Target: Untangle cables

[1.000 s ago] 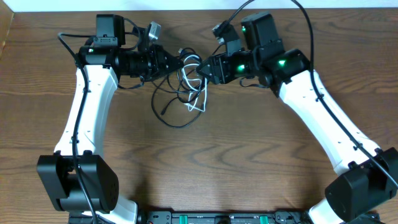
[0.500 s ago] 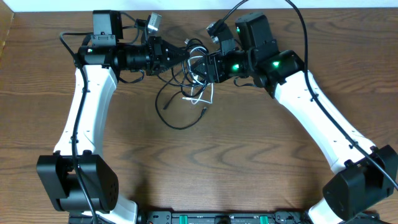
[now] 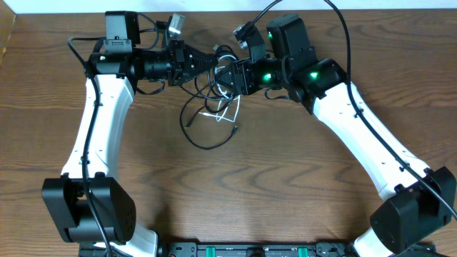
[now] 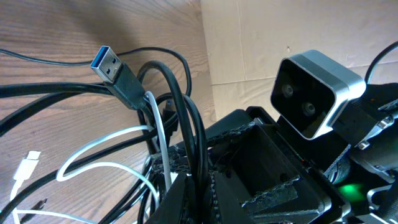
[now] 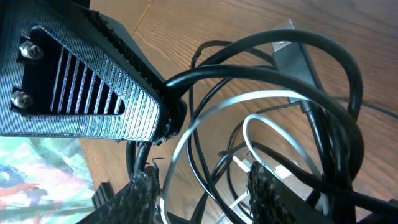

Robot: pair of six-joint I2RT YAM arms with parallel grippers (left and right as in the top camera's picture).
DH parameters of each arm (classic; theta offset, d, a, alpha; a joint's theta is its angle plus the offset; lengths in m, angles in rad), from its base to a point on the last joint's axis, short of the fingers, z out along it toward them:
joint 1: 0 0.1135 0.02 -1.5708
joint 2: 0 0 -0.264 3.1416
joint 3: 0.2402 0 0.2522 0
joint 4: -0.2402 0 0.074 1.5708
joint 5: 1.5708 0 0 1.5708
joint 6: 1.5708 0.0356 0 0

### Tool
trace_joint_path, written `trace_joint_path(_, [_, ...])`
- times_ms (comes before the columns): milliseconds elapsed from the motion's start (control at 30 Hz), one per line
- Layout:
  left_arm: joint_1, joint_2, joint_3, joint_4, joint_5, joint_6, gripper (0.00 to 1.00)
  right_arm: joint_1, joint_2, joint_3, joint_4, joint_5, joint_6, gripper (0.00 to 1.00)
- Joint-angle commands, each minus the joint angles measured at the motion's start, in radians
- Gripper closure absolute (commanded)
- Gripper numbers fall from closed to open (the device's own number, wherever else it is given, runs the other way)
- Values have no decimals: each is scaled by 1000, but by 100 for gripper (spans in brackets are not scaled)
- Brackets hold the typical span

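The black cable [image 3: 203, 140] and the white cable [image 3: 230, 111] hang tangled between my two grippers near the table's far edge. The left gripper [image 3: 208, 63] is shut on strands of the black cable [image 4: 186, 118], pinched between its fingertips [image 4: 200, 198]. A blue USB plug [image 4: 114, 67] sticks up beside it, and the white cable [image 4: 93, 169] loops below with its small white plug [image 4: 25, 165]. The right gripper [image 3: 228, 76] faces the left one closely. Its jaws [image 5: 205, 199] stand apart, with loose black [image 5: 323, 115] and white [image 5: 186, 140] strands running between them, not clamped.
Brown wooden table [image 3: 235, 185] all round. The right arm's camera housing [image 4: 314, 93] sits just past the left fingertips. The left gripper's ribbed finger [image 5: 81, 87] fills the upper left of the right wrist view. A pale wall [image 4: 261, 37] borders the table's far edge.
The left gripper has shifted a little toward the far edge and the right one a little to the left, carrying the tangle with them. The hanging white loop and its plug swung left. The right jaws narrowed slightly.
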State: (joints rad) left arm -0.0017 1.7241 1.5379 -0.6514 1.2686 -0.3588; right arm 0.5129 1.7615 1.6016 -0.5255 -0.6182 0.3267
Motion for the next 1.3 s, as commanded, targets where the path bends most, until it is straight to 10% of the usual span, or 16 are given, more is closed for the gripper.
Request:
trace_joint_path(0, [3,-15,16,7,34,-22,93,19,18,5,10,-36,22,56])
trace_joint_path(367, [3,-15,16,33,97,-48,93,66,97,5,81,22,106,69])
trace_joint_path(567, [12,-15,16,40,79,-47,93,62,95,5,62,113,122,99])
trace_joint_path(1000, [62,-13,15,-116,-422,-16,93,-12,-120,5,18,110,102,99])
trace_joint_path(1267, [62,-13,14,-145,-447,10,93,-145,-219,5,-37,33,87,99])
